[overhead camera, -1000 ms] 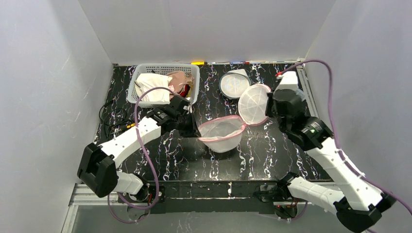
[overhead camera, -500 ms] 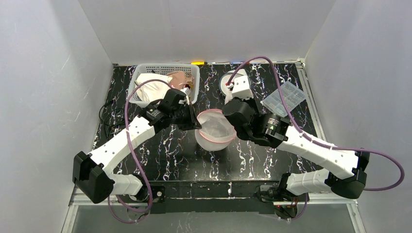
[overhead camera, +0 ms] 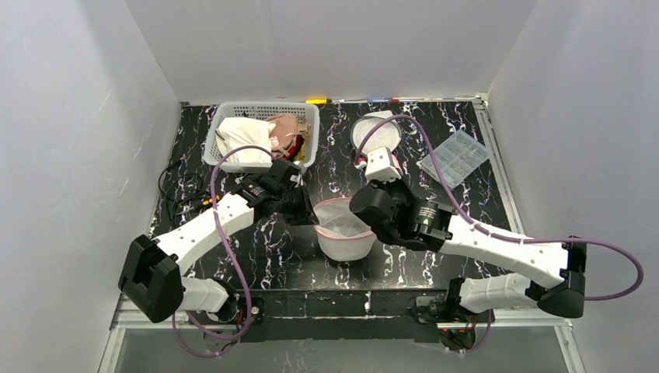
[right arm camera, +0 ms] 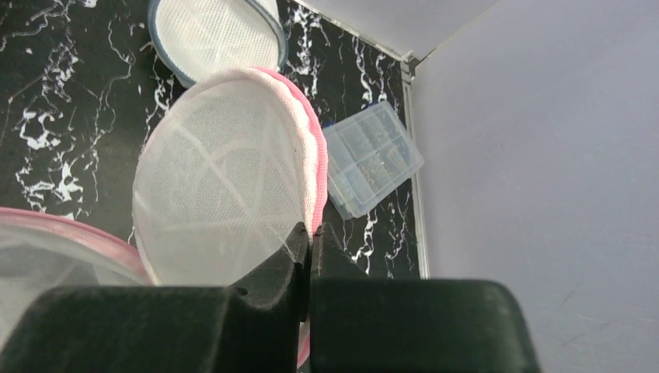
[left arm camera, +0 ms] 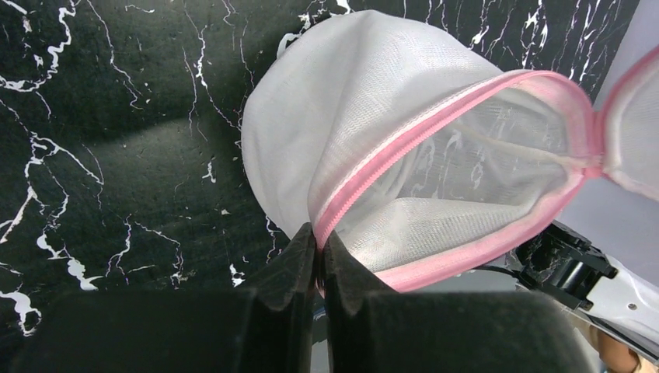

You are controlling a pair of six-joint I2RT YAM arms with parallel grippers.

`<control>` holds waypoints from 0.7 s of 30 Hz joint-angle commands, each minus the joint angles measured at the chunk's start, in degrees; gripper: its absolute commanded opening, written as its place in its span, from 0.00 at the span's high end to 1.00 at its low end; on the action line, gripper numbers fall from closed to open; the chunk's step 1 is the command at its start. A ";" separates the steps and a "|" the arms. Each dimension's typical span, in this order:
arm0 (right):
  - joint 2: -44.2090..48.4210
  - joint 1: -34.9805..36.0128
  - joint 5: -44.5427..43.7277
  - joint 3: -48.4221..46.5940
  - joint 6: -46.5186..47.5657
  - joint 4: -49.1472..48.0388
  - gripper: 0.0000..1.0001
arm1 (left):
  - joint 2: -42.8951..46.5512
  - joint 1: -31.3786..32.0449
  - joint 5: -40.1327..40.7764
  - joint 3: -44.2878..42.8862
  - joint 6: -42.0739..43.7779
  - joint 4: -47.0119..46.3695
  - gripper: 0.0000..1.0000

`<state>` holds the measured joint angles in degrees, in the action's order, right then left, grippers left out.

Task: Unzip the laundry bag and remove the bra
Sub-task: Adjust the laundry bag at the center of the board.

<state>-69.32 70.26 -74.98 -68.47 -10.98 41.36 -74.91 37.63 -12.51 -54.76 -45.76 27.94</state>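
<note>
The laundry bag (overhead camera: 342,233) is a round white mesh pouch with a pink zipper rim, sitting at the table's middle. My left gripper (overhead camera: 309,215) is shut on the rim's left side; the left wrist view shows the pink band (left arm camera: 435,116) pinched between my fingertips (left arm camera: 319,233). My right gripper (overhead camera: 365,217) is shut on the pink edge of the bag's round lid flap (right arm camera: 217,179), with my fingertips (right arm camera: 311,229) at the flap's right edge. The bag mouth gapes and only mesh shows inside. The bra is out of view.
A white basket (overhead camera: 233,109) at the back left holds white cloth and a beige garment (overhead camera: 286,127). A second mesh bag with a blue-grey rim (overhead camera: 378,134) and a clear plastic box (overhead camera: 455,155) lie at the back right. Cables (overhead camera: 175,186) run along the left edge.
My right arm moved a little to the left, holding the lid flap beside the bag. The bag and my left gripper shifted slightly toward the near edge.
</note>
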 commanded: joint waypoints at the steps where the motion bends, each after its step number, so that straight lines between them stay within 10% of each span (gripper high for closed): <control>1: 5.28 0.31 0.64 3.67 1.43 -8.10 0.99 | 0.65 0.16 -0.58 -1.49 -0.37 -0.26 0.91; 11: 9.30 0.31 7.29 9.36 6.71 -17.34 0.99 | 6.25 0.12 0.62 -5.69 -3.46 2.15 0.32; 21: 15.85 0.31 14.30 16.22 13.41 -27.48 0.99 | 3.86 0.17 -1.44 -13.69 -18.65 -0.55 0.11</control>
<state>-56.90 70.26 -63.59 -54.39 -1.98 22.04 -69.10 37.63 -12.58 -63.81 -56.86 28.05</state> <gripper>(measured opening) 0.071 0.837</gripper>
